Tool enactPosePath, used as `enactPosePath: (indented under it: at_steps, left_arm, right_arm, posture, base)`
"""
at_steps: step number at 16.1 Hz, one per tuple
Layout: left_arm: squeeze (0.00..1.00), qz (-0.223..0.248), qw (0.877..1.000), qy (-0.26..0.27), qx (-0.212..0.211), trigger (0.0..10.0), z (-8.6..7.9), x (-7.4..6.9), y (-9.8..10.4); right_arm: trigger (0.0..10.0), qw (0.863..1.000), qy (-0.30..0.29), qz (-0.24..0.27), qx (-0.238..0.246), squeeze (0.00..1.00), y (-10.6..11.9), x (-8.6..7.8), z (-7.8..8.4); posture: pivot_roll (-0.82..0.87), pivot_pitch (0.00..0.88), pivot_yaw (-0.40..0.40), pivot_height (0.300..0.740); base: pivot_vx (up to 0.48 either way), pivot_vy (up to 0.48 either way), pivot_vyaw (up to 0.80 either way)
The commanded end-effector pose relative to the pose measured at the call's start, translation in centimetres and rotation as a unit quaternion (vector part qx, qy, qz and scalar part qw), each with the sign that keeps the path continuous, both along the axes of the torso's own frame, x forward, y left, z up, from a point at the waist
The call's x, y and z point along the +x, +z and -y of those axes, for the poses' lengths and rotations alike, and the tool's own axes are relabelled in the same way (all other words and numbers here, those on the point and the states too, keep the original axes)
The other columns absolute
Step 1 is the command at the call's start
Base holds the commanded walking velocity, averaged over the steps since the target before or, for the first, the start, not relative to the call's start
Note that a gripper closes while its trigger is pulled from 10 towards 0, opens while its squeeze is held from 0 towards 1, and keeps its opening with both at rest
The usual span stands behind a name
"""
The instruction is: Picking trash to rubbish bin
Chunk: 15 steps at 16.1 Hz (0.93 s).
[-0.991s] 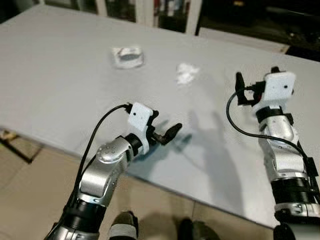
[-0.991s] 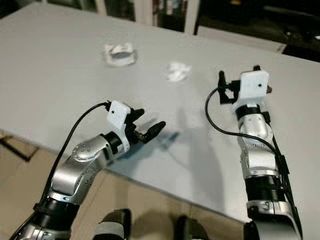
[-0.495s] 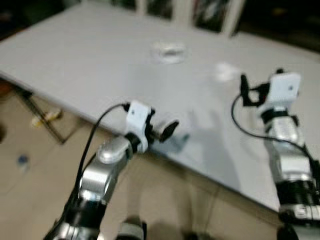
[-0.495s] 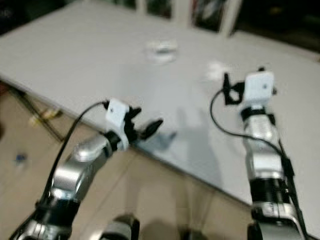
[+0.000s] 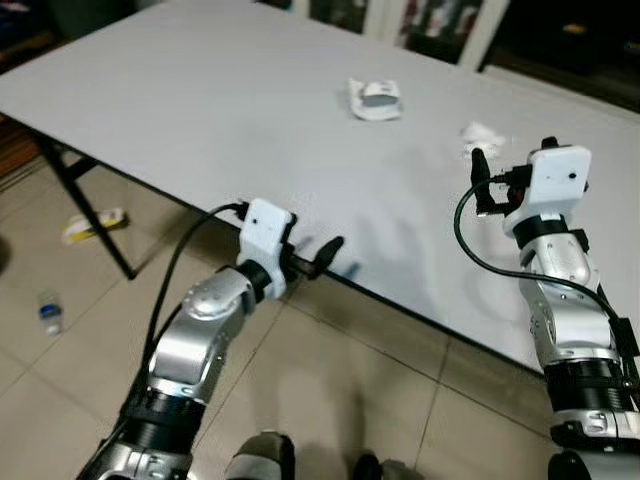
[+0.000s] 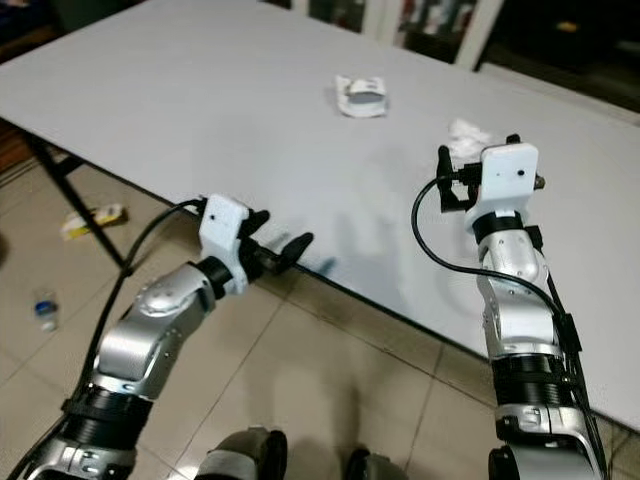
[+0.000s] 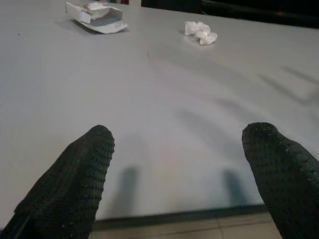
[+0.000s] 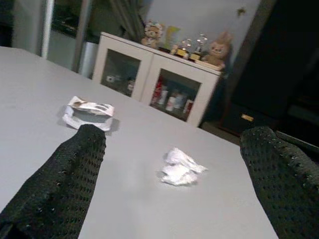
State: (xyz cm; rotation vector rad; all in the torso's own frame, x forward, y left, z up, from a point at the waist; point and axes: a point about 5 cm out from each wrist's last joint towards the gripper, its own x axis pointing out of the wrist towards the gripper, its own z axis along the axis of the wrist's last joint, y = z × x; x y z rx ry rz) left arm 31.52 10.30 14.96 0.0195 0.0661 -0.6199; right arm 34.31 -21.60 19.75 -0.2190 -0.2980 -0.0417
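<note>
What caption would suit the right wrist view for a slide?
Open right gripper faces a crumpled tissue and a torn white carton on the grey table.

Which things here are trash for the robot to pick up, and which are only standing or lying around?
For the job:
- crumpled tissue
- torn white carton
- right gripper, open, aimed at the tissue
- left gripper, open, at the table edge

Not on the table:
- bottle on the floor
- yellow wrapper on the floor
- cabinet

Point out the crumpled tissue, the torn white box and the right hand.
crumpled tissue [image 8: 181,167], right wrist view, on the middle of the wad.
torn white box [image 5: 376,100], left eye view, on its open top.
right hand [image 8: 172,186], right wrist view, midway between its two black fingertips, held apart.
</note>
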Motion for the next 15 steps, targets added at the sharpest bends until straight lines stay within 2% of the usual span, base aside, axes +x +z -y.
enactPosePath:
  at_steps: [1,2,6,10,15]
  left_arm:
    - [0.0,0.002,1.0,-0.003,0.003,10.0,0.39,0.08,-0.01]
    - [0.0,0.002,1.0,-0.003,0.003,10.0,0.39,0.08,-0.01]
    - [0.0,0.002,1.0,-0.002,0.003,10.0,0.51,0.23,-0.03]
    - [0.0,0.005,1.0,-0.005,0.007,10.0,0.47,0.37,0.0]
    - [0.0,0.013,1.0,0.0,0.006,10.0,0.38,0.75,0.3]
  right_arm:
    - [10.0,1.0,-0.014,-0.002,0.0,0.0,0.29,0.01,0.71]
    - [10.0,1.0,-0.014,-0.002,0.0,0.0,0.29,0.01,0.71]
    - [10.0,1.0,-0.018,-0.002,0.001,0.0,0.31,-0.1,0.95]
    - [10.0,1.0,-0.02,-0.002,0.0,0.0,0.14,-0.25,0.88]
    - [10.0,1.0,-0.022,0.001,-0.001,0.0,0.34,-0.27,0.82]
  posture:
    - [0.28,0.186,-0.061,0.74]
    - [0.28,0.186,-0.061,0.74]
    - [0.28,0.182,-0.055,0.74]
    - [0.28,0.187,-0.051,0.74]
    - [0.27,0.192,-0.049,0.74]
  base:
    - [0.0,0.0,0.0]
    - [0.0,0.0,0.0]
    - [0.0,0.0,-0.76]
    - [0.0,0.0,0.0]
    - [0.418,0.0,0.0]
